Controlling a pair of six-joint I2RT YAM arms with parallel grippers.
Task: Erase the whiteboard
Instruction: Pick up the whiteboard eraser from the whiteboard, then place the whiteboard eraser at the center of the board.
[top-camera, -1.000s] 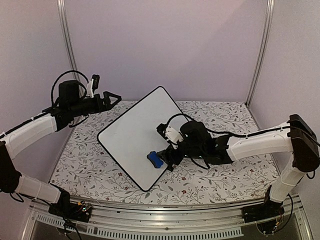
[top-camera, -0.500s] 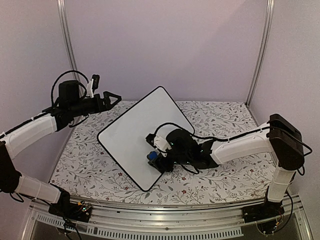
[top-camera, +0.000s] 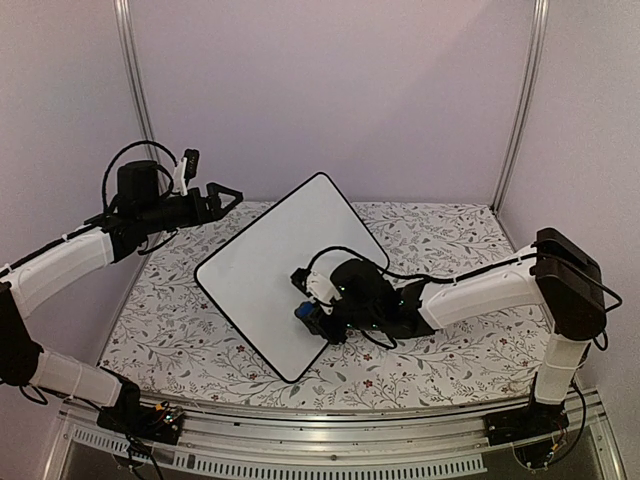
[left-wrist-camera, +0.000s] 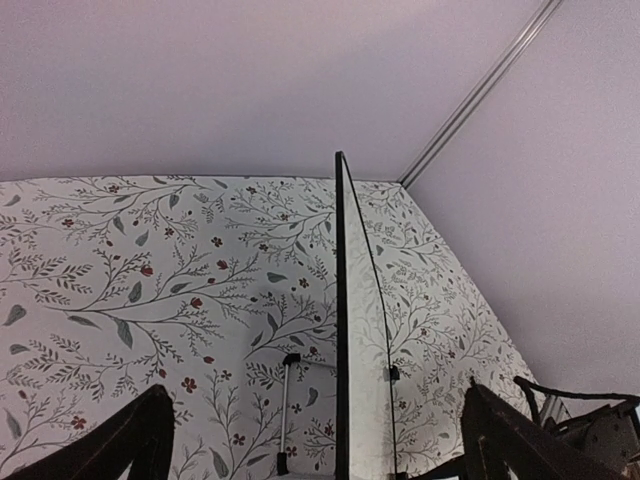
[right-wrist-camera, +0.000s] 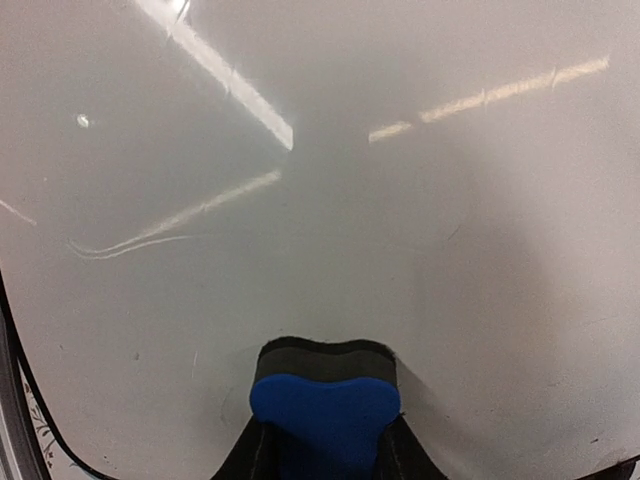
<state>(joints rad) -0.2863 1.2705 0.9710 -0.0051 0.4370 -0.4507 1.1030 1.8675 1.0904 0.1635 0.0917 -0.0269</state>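
Since a second ago, my right arm has reached further left across the whiteboard (top-camera: 262, 268), and the right end effector (top-camera: 314, 320), which then stood open beside the blue eraser (top-camera: 302, 313), is now closed on it. On the right wrist camera the eraser (right-wrist-camera: 325, 405) sits between the two dark fingers, with its dark felt side against the board. The left end effector (top-camera: 226, 195) has not moved. It hangs wide open in the air above the far left part of the worktop (top-camera: 450, 235), pointing toward the board.

The whiteboard lies left of the middle of the worktop, turned diagonally, with one rounded corner toward the back wall (top-camera: 330, 90). Its surface (right-wrist-camera: 350, 200) is glossy white and shows reflected strips of light and a few faint curved marks. A cloth printed with leaves and small red flowers covers the worktop. The walls around are plain pale lilac, with a metal post (top-camera: 519, 100) in each back corner.
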